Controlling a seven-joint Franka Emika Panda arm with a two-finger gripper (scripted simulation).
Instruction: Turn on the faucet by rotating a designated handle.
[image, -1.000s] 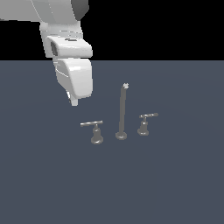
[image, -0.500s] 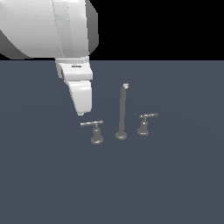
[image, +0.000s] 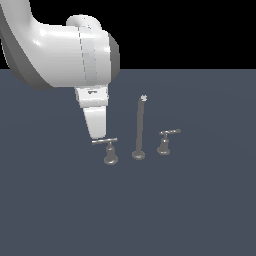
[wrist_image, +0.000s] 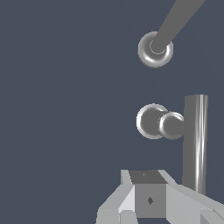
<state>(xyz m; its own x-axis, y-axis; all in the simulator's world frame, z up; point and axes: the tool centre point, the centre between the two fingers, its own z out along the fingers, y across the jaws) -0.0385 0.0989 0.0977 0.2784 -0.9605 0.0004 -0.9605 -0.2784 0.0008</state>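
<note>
Handle (image: 105, 141) bar just beside claw (image: 98, 135) tip | claw opening: cannot tell, grips nothing visible

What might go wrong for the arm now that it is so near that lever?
1. The pincer sits at one end of the handle; a push that far out could slide off the thin bar.
2. The spout stands close beside the handle, so a wide swing might knock it.
3. In the wrist view the bar lies off to one side of the pincer, so the push may miss.

Handle (image: 105, 142) at exterior view's left of spout (image: 139, 127), end effector (image: 96, 135) above
</note>
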